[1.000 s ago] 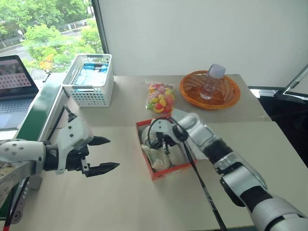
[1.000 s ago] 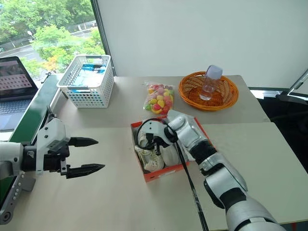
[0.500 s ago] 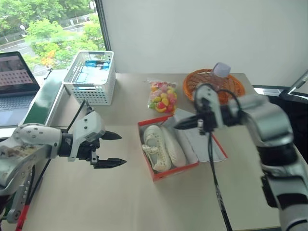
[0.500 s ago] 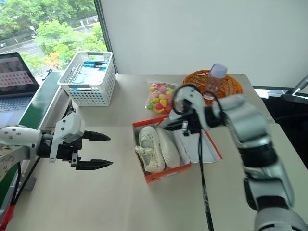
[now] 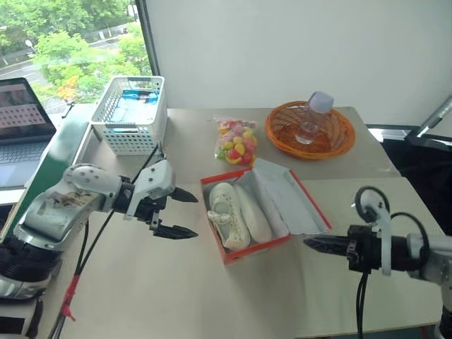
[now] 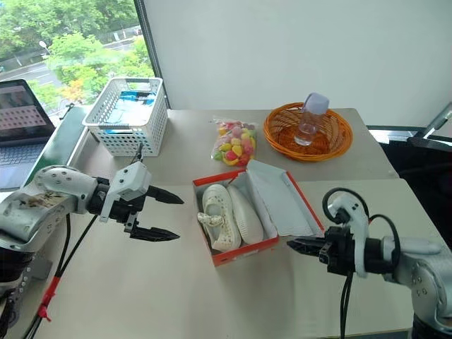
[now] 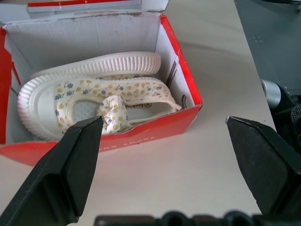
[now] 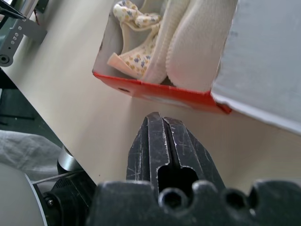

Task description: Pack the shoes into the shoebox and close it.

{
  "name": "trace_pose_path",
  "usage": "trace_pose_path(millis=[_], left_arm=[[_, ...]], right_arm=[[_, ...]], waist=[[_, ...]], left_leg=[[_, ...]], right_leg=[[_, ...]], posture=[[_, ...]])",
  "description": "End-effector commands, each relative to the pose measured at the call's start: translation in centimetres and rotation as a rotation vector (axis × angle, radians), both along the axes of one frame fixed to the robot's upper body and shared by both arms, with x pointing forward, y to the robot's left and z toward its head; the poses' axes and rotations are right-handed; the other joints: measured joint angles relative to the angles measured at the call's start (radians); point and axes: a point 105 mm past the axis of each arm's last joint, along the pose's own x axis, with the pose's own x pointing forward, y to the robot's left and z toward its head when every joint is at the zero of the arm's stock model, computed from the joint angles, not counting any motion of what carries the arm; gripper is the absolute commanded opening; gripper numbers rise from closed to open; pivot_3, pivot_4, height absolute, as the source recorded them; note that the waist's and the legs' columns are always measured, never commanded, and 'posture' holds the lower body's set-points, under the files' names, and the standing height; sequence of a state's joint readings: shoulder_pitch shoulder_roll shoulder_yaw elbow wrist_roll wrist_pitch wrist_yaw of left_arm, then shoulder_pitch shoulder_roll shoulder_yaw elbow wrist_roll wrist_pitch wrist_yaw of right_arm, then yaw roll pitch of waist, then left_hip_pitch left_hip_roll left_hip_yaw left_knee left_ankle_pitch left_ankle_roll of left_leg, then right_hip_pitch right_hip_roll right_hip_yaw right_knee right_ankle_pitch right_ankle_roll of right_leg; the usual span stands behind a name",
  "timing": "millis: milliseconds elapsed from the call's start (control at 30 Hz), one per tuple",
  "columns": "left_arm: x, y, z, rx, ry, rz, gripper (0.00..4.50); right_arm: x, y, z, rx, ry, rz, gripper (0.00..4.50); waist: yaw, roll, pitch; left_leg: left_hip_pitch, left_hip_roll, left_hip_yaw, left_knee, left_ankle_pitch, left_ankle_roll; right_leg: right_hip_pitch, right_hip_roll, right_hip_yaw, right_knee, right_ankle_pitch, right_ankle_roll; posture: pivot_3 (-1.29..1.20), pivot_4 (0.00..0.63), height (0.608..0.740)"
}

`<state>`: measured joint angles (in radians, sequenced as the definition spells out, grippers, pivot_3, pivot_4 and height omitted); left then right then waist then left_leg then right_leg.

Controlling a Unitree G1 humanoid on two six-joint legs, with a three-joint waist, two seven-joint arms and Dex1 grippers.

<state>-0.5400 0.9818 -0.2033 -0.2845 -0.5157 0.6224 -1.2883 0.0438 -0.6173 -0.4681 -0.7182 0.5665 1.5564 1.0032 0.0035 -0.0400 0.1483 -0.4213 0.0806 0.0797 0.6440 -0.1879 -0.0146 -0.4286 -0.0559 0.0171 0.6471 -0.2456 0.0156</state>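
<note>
Shoes (image 5: 236,215) lie side by side in the shoebox (image 5: 263,248), which sits near the middle of the table (image 5: 176,282), slightly toward its front edge. In the left wrist view one shoe (image 7: 101,101) lies on its side with a flower-print lining and a small bow showing, and the other shoe (image 7: 113,63) lies behind it with its ribbed sole turned up. The box is open: its lid (image 5: 286,201) leans out on the robot's right, grey-white inside up, with the free edge near the right gripper. The left gripper (image 5: 185,213) hovers above the table just beside the box on the robot's left, apart from it, its two black fingers (image 5: 176,232) spread wide toward the box with nothing between them. The right gripper (image 5: 314,244) hangs low over the table just off the front right corner of the box, pointing at it; its fingers (image 8: 167,141) are pressed together and hold nothing. A white basket (image 5: 133,116) with blue packets stands near the table's back left corner. A bag of sweets (image 5: 236,143) lies behind the box, close to it. An orange wicker tray (image 5: 332,145) with a clear bottle (image 5: 311,120) in it sits toward the back right. A laptop (image 5: 21,120) stands open beyond the table's left edge.
</note>
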Motion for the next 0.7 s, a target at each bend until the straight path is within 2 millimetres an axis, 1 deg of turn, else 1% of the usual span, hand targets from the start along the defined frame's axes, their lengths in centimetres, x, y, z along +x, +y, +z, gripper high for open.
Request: trace_pose_path(millis=[33,67,167,267,333,400,533,633,700], left_arm=[[0.2,-0.1,0.9,0.008,-0.038,-0.022,4.47],[0.2,0.0,1.0,0.009,-0.04,-0.022,4.47],[0.2,0.2,1.4,0.018,-0.054,-0.01,4.47],[0.1,0.5,1.7,0.025,-0.06,0.001,4.47],[0.1,0.7,1.8,0.034,-0.064,0.012,4.47],[0.1,1.0,2.0,0.038,-0.07,0.024,4.47],[0.2,1.4,2.3,0.042,-0.077,0.044,4.47],[0.2,1.7,2.5,0.043,-0.082,0.064,4.47],[0.2,1.9,2.4,0.044,-0.082,0.071,4.47]], right_arm=[[-0.1,-1.3,-4.5,0.012,0.066,-0.187,0.0],[0.1,-1.5,-5.2,0.021,0.07,-0.221,0.0],[1.1,-2.4,-8.3,0.062,0.099,-0.361,0.0],[1.7,-2.7,-10.1,0.119,0.109,-0.424,0.0],[2.5,-2.7,-10.4,0.162,0.096,-0.45,0.0],[3.8,-2.7,-10.3,0.204,0.078,-0.482,0.0],[5.8,-2.3,-10.4,0.232,0.057,-0.497,0.0],[7.8,-1.6,-10.1,0.249,0.027,-0.494,0.0],[8.8,-1.4,-9.8,0.262,0.012,-0.501,0.0]], waist=[[0.004,0.0,0.0],[0.003,0.001,0.001],[-0.012,0.0,0.001],[-0.015,0.0,0.001],[-0.021,0.0,0.0],[-0.029,-0.007,0.0],[-0.032,-0.013,-0.001],[-0.035,-0.015,-0.002],[-0.044,-0.015,-0.002]], left_leg=[[0.001,0.0,-0.001,0.0,0.0,0.0],[0.001,0.0,-0.001,0.001,0.0,0.0],[0.001,-0.002,0.001,0.002,0.0,0.001],[0.001,-0.002,0.0,0.002,0.0,0.001],[0.002,-0.002,0.0,0.001,0.0,0.001],[0.002,-0.001,0.0,0.001,0.0,0.001],[0.006,0.0,0.001,0.001,0.0,0.001],[0.007,0.001,0.002,0.001,0.0,0.0],[0.007,0.001,0.002,0.001,0.0,0.0]], right_leg=[[0.002,0.0,-0.001,-0.001,-0.002,-0.004],[0.002,-0.001,-0.001,-0.001,-0.003,-0.005],[0.003,-0.002,0.002,-0.001,-0.002,-0.003],[0.003,-0.002,0.002,-0.001,-0.002,-0.003],[0.003,-0.001,0.002,-0.001,-0.002,-0.003],[0.004,0.0,0.002,-0.001,-0.002,-0.003],[0.007,0.0,0.003,-0.002,-0.001,-0.003],[0.007,-0.001,0.003,-0.002,0.0,-0.004],[0.007,0.0,0.003,-0.002,0.0,-0.005]], posture=[[0.0,0.15,0.74],[0.0,0.15,0.74],[0.0,0.15,0.74],[0.0,0.15,0.74],[0.0,0.15,0.74],[0.0,0.15,0.74],[0.0,0.15,0.74],[0.0,0.15,0.74],[0.0,0.15,0.74]])
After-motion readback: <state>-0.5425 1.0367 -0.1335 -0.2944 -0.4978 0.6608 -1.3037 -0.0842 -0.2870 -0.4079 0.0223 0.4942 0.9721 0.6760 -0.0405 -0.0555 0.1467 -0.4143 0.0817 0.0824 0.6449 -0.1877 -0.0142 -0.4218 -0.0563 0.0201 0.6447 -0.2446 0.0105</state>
